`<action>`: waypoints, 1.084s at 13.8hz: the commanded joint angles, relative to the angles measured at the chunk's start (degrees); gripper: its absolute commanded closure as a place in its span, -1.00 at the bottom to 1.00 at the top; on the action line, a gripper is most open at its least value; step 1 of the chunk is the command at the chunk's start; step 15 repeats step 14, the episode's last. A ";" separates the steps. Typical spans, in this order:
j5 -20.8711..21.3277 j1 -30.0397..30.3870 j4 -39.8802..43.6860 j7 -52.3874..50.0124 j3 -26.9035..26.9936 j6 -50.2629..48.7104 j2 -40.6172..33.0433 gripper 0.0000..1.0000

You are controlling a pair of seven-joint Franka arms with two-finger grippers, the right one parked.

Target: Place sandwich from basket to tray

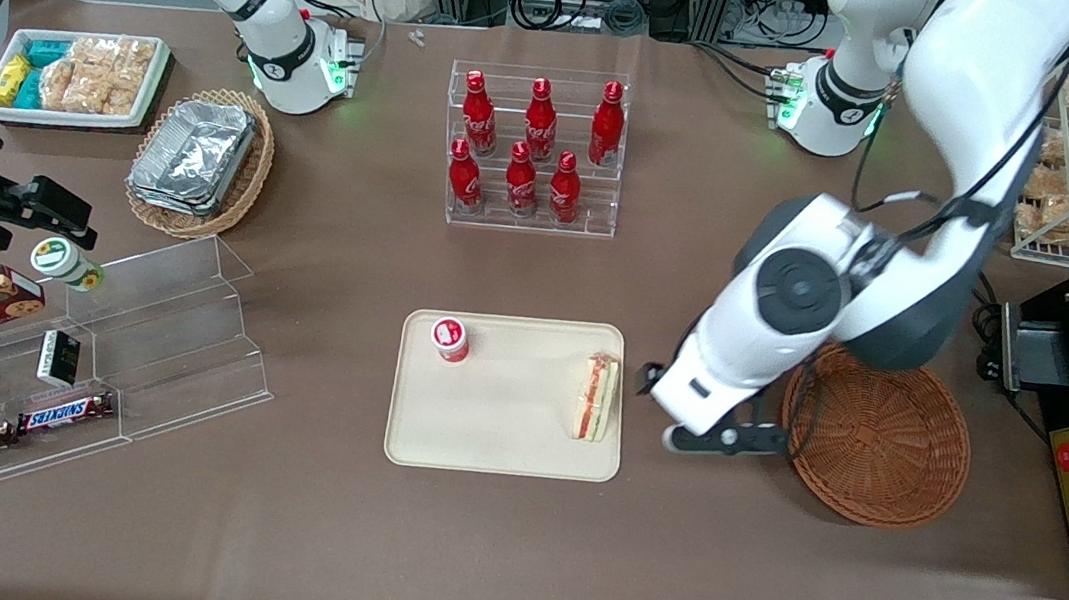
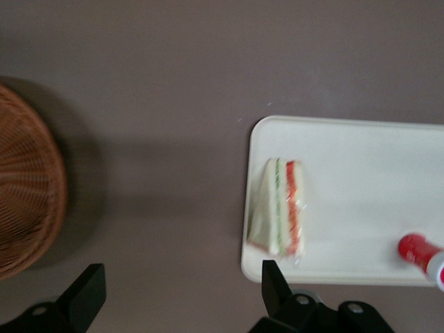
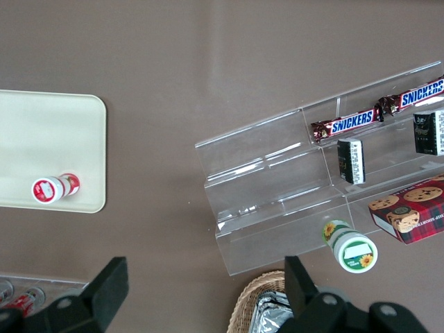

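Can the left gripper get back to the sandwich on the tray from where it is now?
Probably yes. The open gripper hangs between basket and tray, with nothing between it and the sandwich.

Robot lab, mock snack-shop tabletop (image 1: 316, 537)

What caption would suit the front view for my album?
Sandwich lies on the tray beside a small red bottle; open gripper hovers between tray and empty basket.
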 commanded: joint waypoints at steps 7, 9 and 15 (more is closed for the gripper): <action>-12.48 -0.76 -16.83 36.86 25.25 -7.17 -23.29 -1.00; -12.48 -0.76 -17.01 43.10 29.03 -8.05 -24.00 -1.00; -11.69 -0.76 -12.72 45.59 32.65 -8.93 -21.46 -1.00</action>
